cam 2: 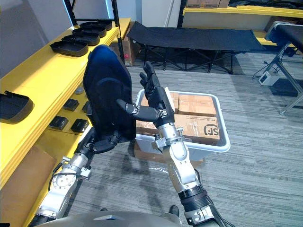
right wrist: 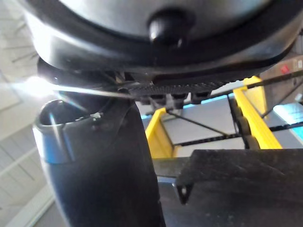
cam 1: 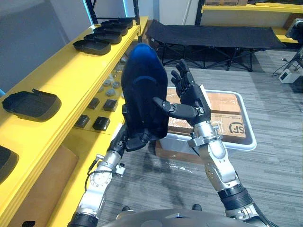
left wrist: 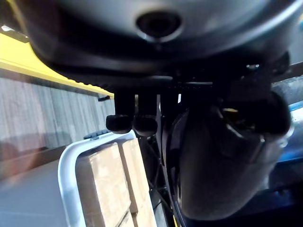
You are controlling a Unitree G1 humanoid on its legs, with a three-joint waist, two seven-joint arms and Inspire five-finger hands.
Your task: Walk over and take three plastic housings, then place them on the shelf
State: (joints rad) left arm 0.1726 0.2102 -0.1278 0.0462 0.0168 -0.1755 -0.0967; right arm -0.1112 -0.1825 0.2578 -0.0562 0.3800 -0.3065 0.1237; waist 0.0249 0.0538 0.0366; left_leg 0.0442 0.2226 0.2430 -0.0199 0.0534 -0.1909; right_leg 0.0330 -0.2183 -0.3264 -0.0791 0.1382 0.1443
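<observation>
A dark plastic housing (cam 1: 144, 90) stands upright in front of me, held off the floor beside the yellow shelf (cam 1: 71, 71). My left hand (cam 1: 135, 139) is curled round its lower edge from below. My right hand (cam 1: 191, 97) is raised to the housing's right with fingers straight, and its thumb rests against the housing's face. On the shelf's top board two housings lie near me and a row of several more (cam 1: 92, 46) lies farther along. In the left wrist view the held housing (left wrist: 222, 156) shows past the curled fingers (left wrist: 125, 123).
A lower shelf board carries small black parts (cam 1: 101, 124). A white bin (cam 1: 246, 137) with cardboard boxes sits on the grey floor to the right. A black folding cot (cam 1: 213, 35) stands at the back, before another yellow shelf (cam 1: 246, 9).
</observation>
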